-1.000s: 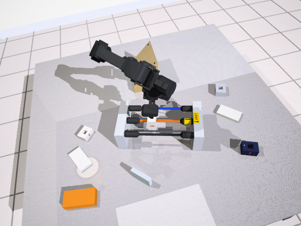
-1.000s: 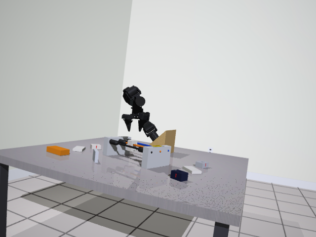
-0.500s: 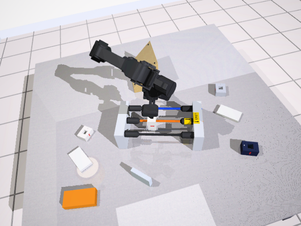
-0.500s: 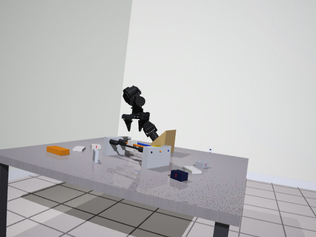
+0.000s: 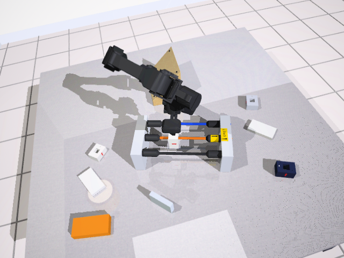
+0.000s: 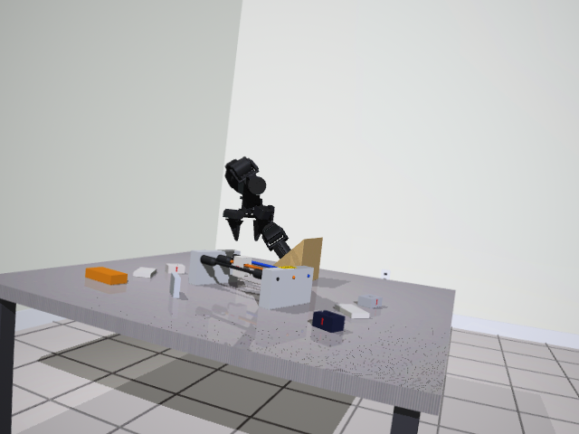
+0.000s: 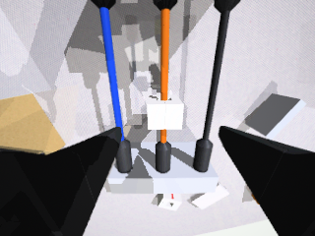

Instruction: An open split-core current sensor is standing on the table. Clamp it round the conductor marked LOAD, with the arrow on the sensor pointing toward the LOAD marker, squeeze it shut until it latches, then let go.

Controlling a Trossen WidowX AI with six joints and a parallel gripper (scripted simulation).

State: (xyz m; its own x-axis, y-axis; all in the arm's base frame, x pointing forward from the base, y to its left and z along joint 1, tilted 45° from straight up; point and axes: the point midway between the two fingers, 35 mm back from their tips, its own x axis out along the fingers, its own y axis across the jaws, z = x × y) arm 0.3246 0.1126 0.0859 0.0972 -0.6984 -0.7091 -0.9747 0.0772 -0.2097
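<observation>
Gripper (image 5: 171, 127) (image 6: 246, 239) (image 7: 170, 131) with fingers spread wide apart, nothing between them. Top view: its black body is seen from above and hides the fingertips. Beside it in this projection, the white sensor (image 5: 173, 143) (image 6: 242, 260) (image 7: 163, 115) sits on the orange conductor (image 5: 193, 137) (image 6: 253, 267) (image 7: 164, 54), nearer the end opposite the yellow LOAD marker (image 5: 224, 134) (image 6: 286, 268). A red mark shows on the sensor, but its pointing direction cannot be read. The blue conductor (image 5: 193, 123) (image 6: 262, 264) (image 7: 111, 69) and black conductor (image 5: 183, 153) (image 6: 241, 268) (image 7: 216, 74) flank the orange one. Towards the lower left corner of the table (image 5: 210, 55) (image 6: 233, 350) lies an orange block (image 5: 91, 226) (image 6: 106, 275); a navy block (image 5: 285, 169) (image 6: 327, 321) stands towards the right edge.

Exterior view: height, concealed from above, becomes evident. Both fingers point downward, well above the conductors and clear of the sensor. The navy block appears near the table's front edge, and the orange block towards its left edge.

Wrist view: the sensor's white face, with a fine seam down its middle, appears on the orange conductor between the fingers' sightlines, untouched by either. The LOAD marker lies outside this view. Whether the sensor is latched cannot be determined.
</observation>
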